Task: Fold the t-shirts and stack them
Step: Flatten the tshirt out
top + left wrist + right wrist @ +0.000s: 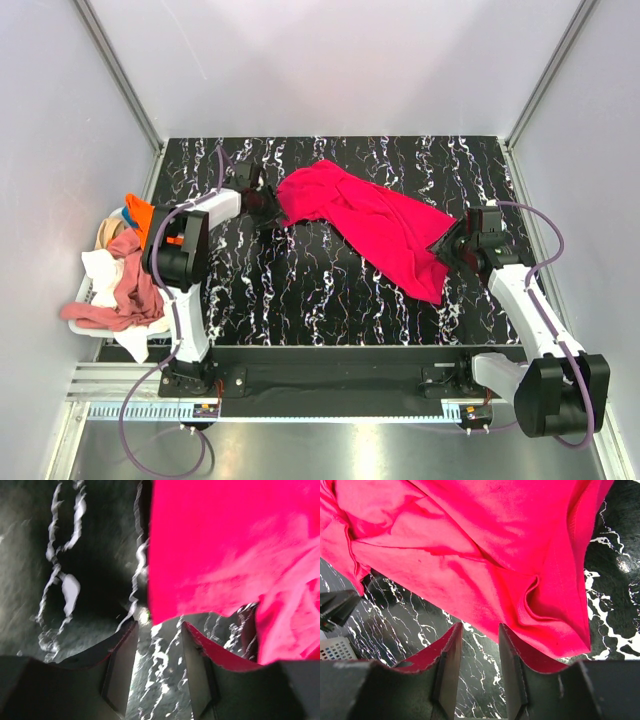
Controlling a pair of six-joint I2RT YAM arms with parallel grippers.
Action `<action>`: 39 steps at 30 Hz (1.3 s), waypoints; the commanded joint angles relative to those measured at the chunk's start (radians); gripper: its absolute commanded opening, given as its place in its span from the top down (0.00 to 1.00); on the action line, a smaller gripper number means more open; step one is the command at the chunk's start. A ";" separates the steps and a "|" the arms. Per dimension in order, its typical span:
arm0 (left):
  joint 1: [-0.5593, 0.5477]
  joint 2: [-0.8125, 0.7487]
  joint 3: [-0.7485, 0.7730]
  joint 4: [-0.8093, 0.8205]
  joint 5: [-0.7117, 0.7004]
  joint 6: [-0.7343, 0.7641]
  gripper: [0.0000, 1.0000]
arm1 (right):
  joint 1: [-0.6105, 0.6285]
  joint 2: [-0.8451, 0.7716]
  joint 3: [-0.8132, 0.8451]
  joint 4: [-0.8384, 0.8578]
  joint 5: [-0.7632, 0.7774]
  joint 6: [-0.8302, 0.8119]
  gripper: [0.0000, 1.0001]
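Pinkish-red cloth, a single short-sleeved tee (370, 220), lies rumpled and unfolded in a diagonal band across the black, white-veined bench (300, 290). It runs from the far middle down toward the near right side. Its far-left end is bunched into a rounded lump, and its near-right end tapers to a flatter flap with a hemmed edge.

The left tool (262, 205) sits low over the bench at the tee's far-left end, just beside the bunched cloth. In the left wrist view its two fingers stand parted, with bare marbled bench showing in the gap between them. The tee's straight edge lies just past the fingertips, reaching over toward the right-hand finger. Nothing is pinched between them. That view is blurred, so I cannot tell whether a fingertip brushes the cloth.

The right tool (447, 247) is at the opposite end, down by the tee's near-right flap. Seen from the right wrist, its fingers are likewise spread partway, with bench in the gap and the folded hem just beyond the tips. It holds nothing.

Well apart from all this, off the bench's left edge, the other t-shirts (125, 280) are heaped loosely in a white basket (80, 297). They are orange, dusty pink, white and beige, and some of the cloth hangs over the basket's side.
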 commanded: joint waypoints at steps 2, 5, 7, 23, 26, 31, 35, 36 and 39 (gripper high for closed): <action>-0.006 0.045 0.049 0.042 -0.048 -0.009 0.55 | -0.002 -0.020 0.042 0.026 0.002 -0.018 0.58; -0.007 0.048 0.040 0.038 -0.076 -0.012 0.57 | -0.002 -0.019 0.035 0.032 0.002 -0.017 0.58; -0.009 0.057 0.038 0.037 -0.077 -0.012 0.60 | -0.002 -0.017 0.030 0.035 0.000 -0.017 0.58; -0.032 0.028 0.044 0.010 -0.060 -0.020 1.00 | -0.002 -0.030 0.004 -0.003 -0.029 0.026 0.55; -0.038 -0.114 0.023 -0.047 -0.086 -0.008 1.00 | 0.000 -0.005 0.010 -0.087 0.011 0.130 0.54; -0.049 -0.392 -0.019 -0.113 -0.097 0.029 1.00 | 0.000 -0.002 -0.047 -0.136 0.058 0.238 0.53; -0.049 -0.550 -0.034 -0.186 -0.106 0.061 1.00 | 0.000 0.015 -0.047 -0.139 0.159 0.218 0.53; -0.047 -0.609 -0.040 -0.208 -0.114 0.070 1.00 | 0.000 0.020 -0.030 -0.139 0.179 0.201 0.53; -0.047 -0.709 -0.056 -0.249 -0.122 0.087 1.00 | 0.000 0.041 0.005 -0.141 0.255 0.186 0.52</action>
